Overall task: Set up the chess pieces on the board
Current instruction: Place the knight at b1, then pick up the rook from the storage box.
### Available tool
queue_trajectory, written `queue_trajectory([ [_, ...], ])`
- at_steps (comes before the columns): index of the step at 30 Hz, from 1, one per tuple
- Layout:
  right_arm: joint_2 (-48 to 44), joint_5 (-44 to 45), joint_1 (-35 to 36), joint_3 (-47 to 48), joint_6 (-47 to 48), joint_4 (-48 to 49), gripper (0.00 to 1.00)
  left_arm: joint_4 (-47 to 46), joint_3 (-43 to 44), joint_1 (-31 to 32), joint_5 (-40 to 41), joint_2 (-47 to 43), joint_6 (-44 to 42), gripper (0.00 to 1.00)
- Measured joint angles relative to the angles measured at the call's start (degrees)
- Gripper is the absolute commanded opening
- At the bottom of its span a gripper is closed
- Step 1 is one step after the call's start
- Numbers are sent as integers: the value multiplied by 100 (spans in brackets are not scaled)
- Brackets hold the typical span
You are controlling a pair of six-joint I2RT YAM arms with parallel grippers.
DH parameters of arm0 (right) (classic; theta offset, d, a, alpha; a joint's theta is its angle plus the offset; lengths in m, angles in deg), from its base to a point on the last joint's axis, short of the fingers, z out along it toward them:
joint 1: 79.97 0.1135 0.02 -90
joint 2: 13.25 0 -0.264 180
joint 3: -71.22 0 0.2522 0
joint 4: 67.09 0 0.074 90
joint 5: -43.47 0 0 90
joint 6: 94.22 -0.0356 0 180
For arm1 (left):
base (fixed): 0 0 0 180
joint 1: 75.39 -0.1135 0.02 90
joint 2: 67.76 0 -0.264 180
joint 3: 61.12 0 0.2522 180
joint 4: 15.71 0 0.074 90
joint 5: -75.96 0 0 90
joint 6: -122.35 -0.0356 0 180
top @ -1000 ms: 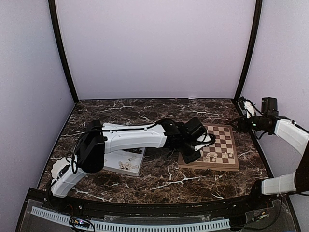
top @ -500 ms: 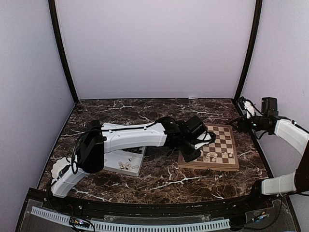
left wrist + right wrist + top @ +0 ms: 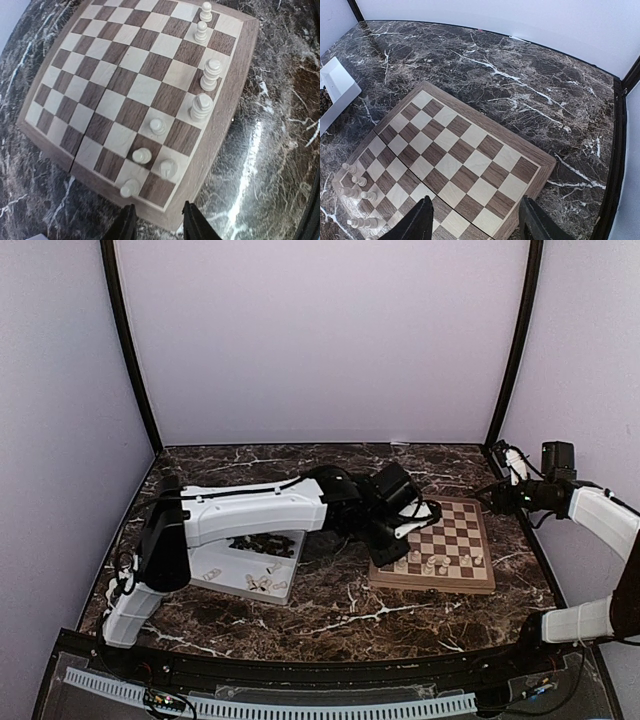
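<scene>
The board [image 3: 447,536] lies right of centre on the marble table. Several cream chess pieces [image 3: 440,563] stand along its near rows. They also show in the left wrist view [image 3: 201,106] and the right wrist view [image 3: 355,186]. My left gripper [image 3: 388,545] is open and empty. It hovers over the board's near left corner [image 3: 165,212], and its midpoint shows in the left wrist view [image 3: 157,227]. My right gripper [image 3: 492,498] is open and empty above the board's far right corner [image 3: 540,165]. Its midpoint shows in the right wrist view [image 3: 477,222].
A white rectangular tray [image 3: 292,565] lies left of the board, holding loose cream pieces [image 3: 262,583] and dark pieces [image 3: 255,543]. Its corner shows in the right wrist view [image 3: 337,82]. The left arm [image 3: 250,515] spans over the tray. Black frame posts stand at the back corners.
My left gripper has drawn back and up from the board's near left squares towards the left. The left arm's shoulder link has swung left. The right arm has not moved.
</scene>
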Motion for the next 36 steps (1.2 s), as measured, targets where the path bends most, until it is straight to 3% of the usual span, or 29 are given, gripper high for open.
queue_trajectory([
  [5,0,-33,0,0,2,-2,60,-46,-1401,-42,138,-1631,142,38],
  [10,0,-79,0,0,4,-4,60,-278,-3145,-452,201,-3320,743,33],
  [15,11,-138,0,0,15,-2,60,-592,-5040,-1366,-31,-4092,1040,28],
  [18,37,-162,0,0,20,-2,60,-610,-5748,-1497,-229,-4076,984,27],
  [29,31,-232,-2,-22,35,-13,60,-660,-5840,-1777,-382,-3418,588,24],
  [36,31,-232,-2,-22,61,-22,60,-640,-5823,-1803,-212,-3163,542,30],
])
